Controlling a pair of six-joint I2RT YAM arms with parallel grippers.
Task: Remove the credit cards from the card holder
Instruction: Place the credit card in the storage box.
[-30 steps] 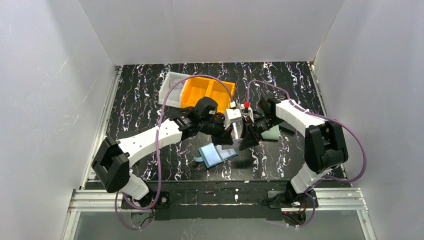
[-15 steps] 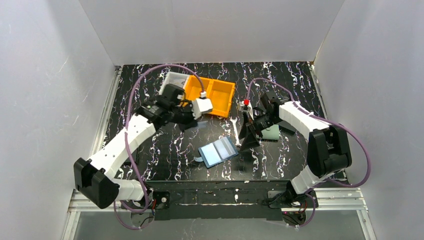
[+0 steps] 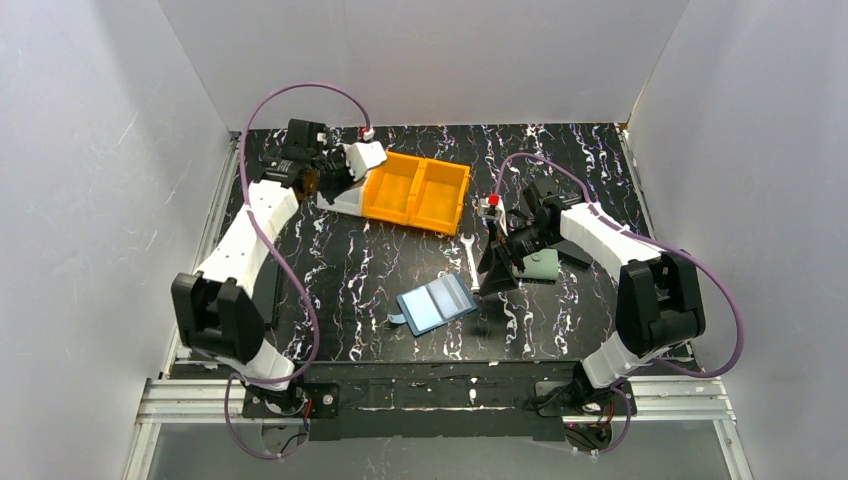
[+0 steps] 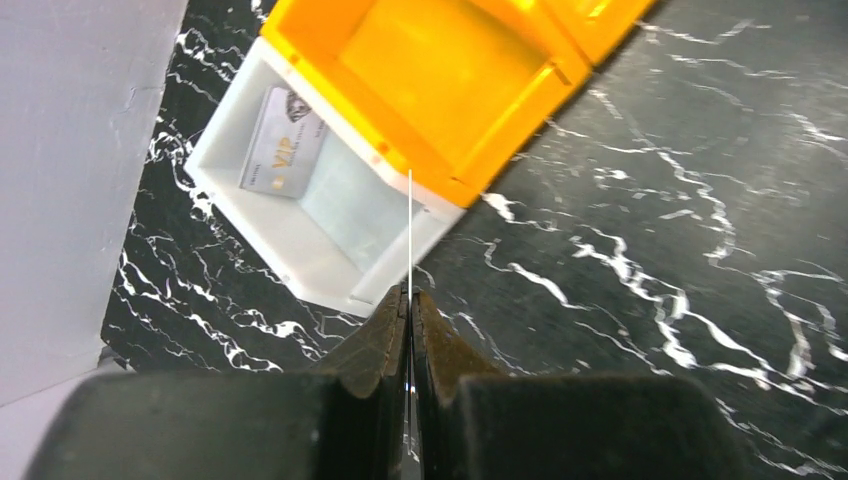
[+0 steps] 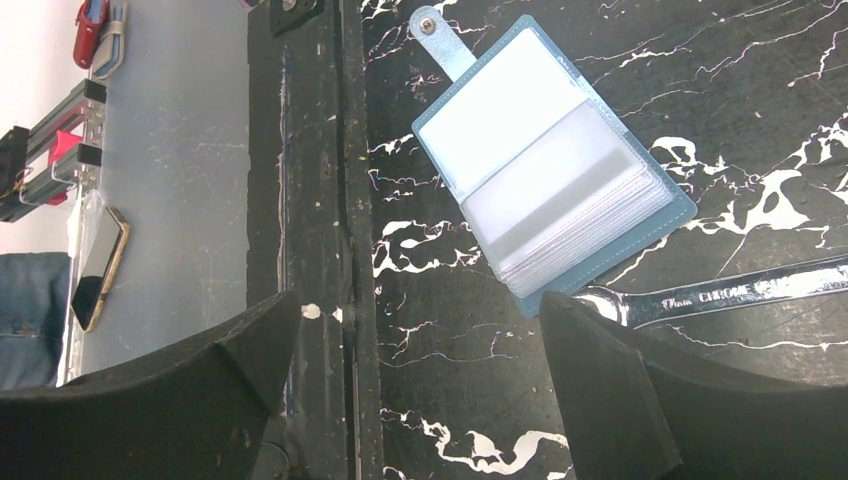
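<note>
The blue card holder (image 3: 435, 304) lies open on the table, its clear pockets up; it also shows in the right wrist view (image 5: 550, 170). My left gripper (image 3: 328, 182) is at the far left back, shut on a thin credit card (image 4: 410, 230) seen edge-on between the fingertips, over the near corner of a white tray (image 4: 300, 255). My left gripper also shows in its own wrist view (image 4: 410, 292). Another pale credit card (image 4: 285, 142) with printed marks lies in that tray. My right gripper (image 3: 497, 272) is open and empty just right of the holder, its jaws wide apart (image 5: 420, 300).
An orange two-compartment bin (image 3: 417, 190) sits beside the white tray. A metal wrench (image 3: 470, 262) lies next to the holder's right edge. A grey-green wallet (image 3: 542, 265) lies under my right arm. The back wall is close to the tray.
My left arm has swung from above the holder to the far left back, carrying the card over the white tray. My right gripper has stayed about where it was.
</note>
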